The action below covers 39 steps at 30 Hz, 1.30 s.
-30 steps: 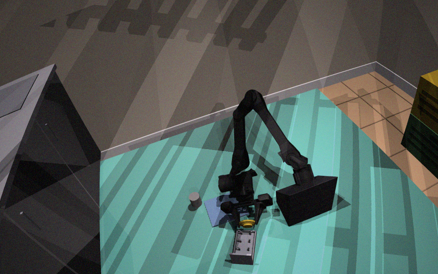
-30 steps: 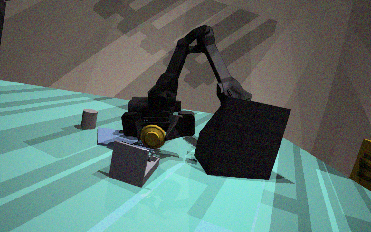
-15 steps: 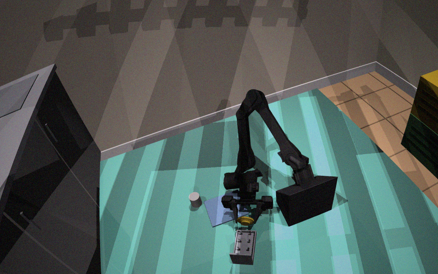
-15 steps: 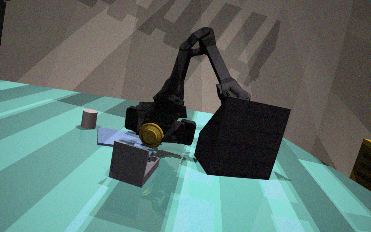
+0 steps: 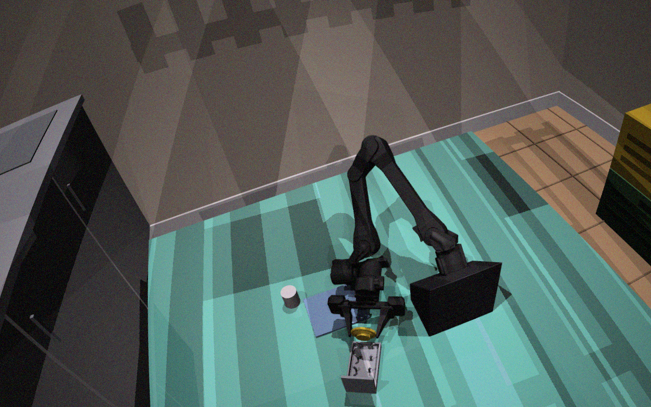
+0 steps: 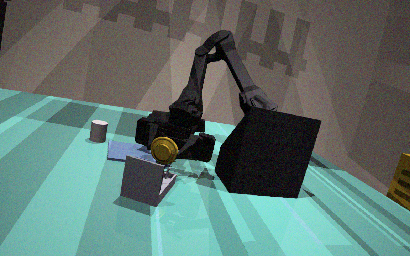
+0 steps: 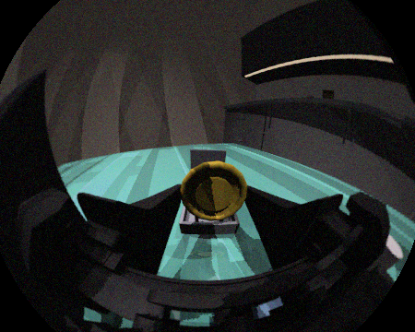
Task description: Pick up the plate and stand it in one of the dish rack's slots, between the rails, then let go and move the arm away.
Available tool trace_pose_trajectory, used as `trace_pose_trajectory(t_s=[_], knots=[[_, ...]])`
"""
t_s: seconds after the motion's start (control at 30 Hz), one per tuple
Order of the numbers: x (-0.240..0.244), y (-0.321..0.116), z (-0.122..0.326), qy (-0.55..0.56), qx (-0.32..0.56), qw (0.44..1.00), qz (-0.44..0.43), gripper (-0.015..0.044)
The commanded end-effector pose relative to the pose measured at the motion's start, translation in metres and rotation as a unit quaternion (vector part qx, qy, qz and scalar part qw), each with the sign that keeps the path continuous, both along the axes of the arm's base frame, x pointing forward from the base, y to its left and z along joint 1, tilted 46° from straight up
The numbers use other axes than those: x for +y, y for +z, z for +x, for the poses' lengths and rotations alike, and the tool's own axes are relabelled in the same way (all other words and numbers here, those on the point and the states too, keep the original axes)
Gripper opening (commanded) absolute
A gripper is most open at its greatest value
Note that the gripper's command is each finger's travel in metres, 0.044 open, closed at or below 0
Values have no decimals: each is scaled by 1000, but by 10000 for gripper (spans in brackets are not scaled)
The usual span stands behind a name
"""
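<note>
The yellow plate (image 5: pixel 363 334) (image 6: pixel 164 152) (image 7: pixel 214 193) is held roughly upright by its rim, its broad faces toward the arm and away from it. My gripper (image 5: pixel 364 332) (image 6: pixel 165 149) (image 7: pixel 213 189) is shut on it, one finger at each side. The grey dish rack (image 5: pixel 359 384) (image 6: pixel 141 179) (image 7: pixel 208 157) is a shallow tray with small pegs inside and a tall panel at its far end. The plate is in the air by the rack's arm-side end, outside the slots. In the wrist view the plate covers part of the rack.
A blue flat board (image 5: pixel 325 312) (image 6: pixel 120 152) lies under and beside the gripper. A pinkish-grey cylinder (image 5: pixel 290 297) (image 6: pixel 98 132) stands beyond it. A large black block (image 5: pixel 456 298) (image 6: pixel 270 155) stands by the arm's base, to the right of the gripper in the top and exterior views.
</note>
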<state>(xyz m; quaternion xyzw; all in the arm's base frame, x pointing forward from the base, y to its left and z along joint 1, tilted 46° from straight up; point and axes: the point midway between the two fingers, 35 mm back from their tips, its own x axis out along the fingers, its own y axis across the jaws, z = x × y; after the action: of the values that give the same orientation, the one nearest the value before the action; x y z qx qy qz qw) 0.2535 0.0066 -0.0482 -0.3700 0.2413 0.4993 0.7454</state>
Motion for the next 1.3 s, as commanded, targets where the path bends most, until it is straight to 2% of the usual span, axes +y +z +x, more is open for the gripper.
trace_pose_trajectory(t_s=[0.0, 0.67, 0.83, 1.27], knots=[[6, -7, 3, 1, 2, 1000, 1, 0], [20, -20, 10, 5, -2, 1000, 1, 0], [6, -34, 11, 6, -4, 1000, 0, 0], [8, -32, 9, 2, 1, 1000, -1, 0]])
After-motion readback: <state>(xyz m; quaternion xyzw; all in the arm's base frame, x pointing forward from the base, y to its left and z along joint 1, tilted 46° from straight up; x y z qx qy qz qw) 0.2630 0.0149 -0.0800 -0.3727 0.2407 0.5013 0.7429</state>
